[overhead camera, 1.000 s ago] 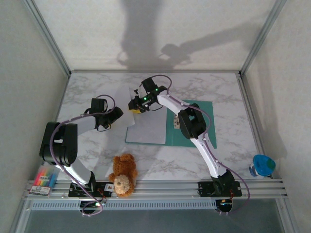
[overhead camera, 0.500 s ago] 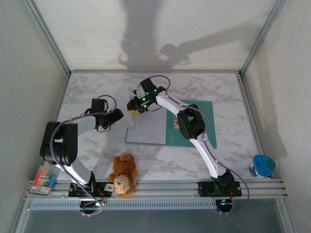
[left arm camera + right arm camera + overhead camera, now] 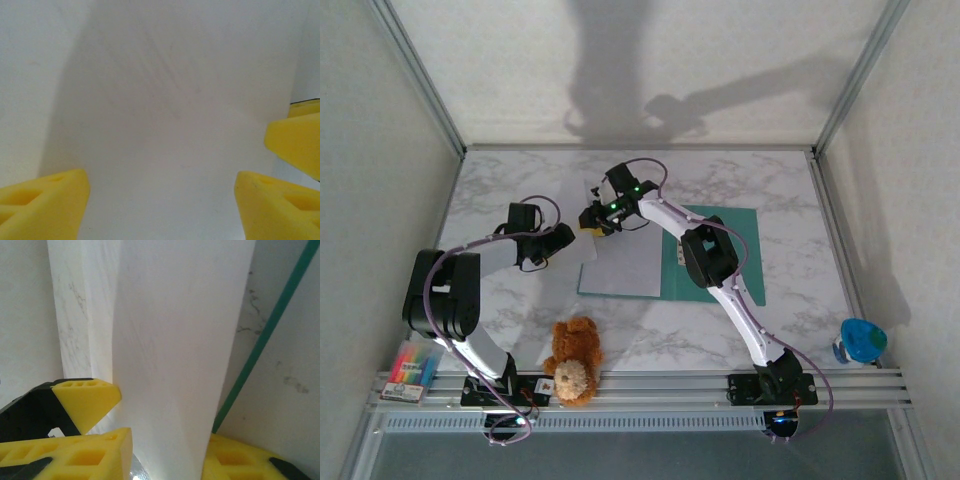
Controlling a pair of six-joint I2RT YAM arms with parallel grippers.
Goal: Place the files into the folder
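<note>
The teal folder point(image 3: 720, 262) lies open on the marble table, and the white files point(image 3: 620, 262) rest on its left side. My right gripper point(image 3: 592, 220) is at the sheets' far left corner, part open around the files point(image 3: 170, 340), which stand bowed between its yellow fingers point(image 3: 95, 455). The folder's teal edge point(image 3: 265, 335) runs past on the right. My left gripper point(image 3: 563, 238) is just left of the sheets, open, with the white paper point(image 3: 170, 100) close in front of its spread jaws point(image 3: 160, 200). The right gripper's yellow finger point(image 3: 295, 135) shows at that view's right edge.
A brown teddy bear point(image 3: 572, 360) sits at the near edge between the arm bases. A pack of coloured markers point(image 3: 412, 370) lies at the near left, and a blue object point(image 3: 860, 340) at the near right. Grey walls enclose the table.
The right gripper has crept slightly left and nearer. The left gripper has stayed put and open.
</note>
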